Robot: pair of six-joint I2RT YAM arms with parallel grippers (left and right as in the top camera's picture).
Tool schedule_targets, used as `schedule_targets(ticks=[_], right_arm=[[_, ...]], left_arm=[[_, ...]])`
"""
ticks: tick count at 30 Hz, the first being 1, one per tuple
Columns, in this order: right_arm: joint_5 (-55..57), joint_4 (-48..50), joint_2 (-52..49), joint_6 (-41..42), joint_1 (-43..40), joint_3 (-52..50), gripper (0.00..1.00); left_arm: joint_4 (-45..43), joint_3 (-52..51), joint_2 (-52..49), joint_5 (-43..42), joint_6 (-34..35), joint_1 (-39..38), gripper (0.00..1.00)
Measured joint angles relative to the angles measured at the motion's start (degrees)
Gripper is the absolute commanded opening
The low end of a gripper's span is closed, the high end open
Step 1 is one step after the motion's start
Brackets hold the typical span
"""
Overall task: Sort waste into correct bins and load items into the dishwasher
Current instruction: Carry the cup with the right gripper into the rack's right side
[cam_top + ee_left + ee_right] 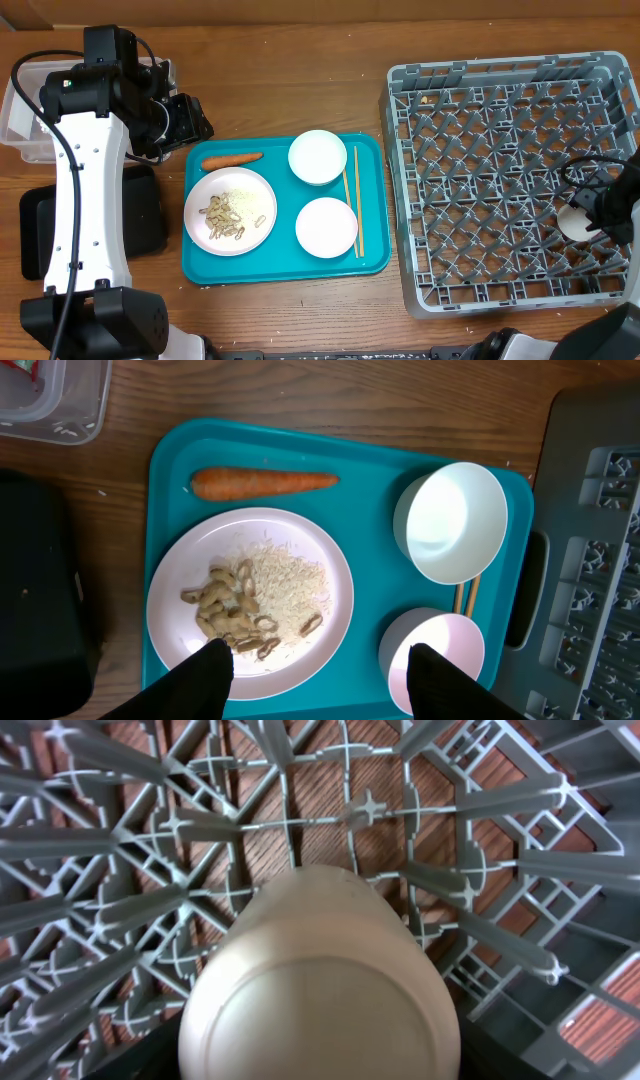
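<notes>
Left gripper hangs half open above the plate, touching nothing; right gripper seems clenched on the cup inside the rack, fingers hidden

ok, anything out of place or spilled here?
One thing: a small yellowish bit lies in the far-left corner of the dish rack, too small to identify, possibly a stray scrap. Otherwise the food except the carrot sits contained on the plate, and the teal tray shows no spill.

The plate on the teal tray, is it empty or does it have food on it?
Not empty: the plate carries beige scraps and white rice crumbs, clear in the left wrist view.
</notes>
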State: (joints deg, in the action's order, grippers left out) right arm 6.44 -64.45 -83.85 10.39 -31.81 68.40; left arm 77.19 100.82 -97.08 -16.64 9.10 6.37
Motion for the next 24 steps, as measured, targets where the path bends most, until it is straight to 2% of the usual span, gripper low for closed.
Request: schedule_targets(ticks=[16, 24], right_arm=[[-0.28, -2.21, -0.11, 0.04, -0.07, 0.2, 0.22], [-0.42, -6.32, 1.49, 0.02, -0.07, 5.64, 0.22]], left_arm=[[0.04, 0.0, 0.0, 0.0, 0.0, 0.0, 0.58], [0.39, 0.0, 0.0, 0.0, 0.0, 0.0, 0.59]])
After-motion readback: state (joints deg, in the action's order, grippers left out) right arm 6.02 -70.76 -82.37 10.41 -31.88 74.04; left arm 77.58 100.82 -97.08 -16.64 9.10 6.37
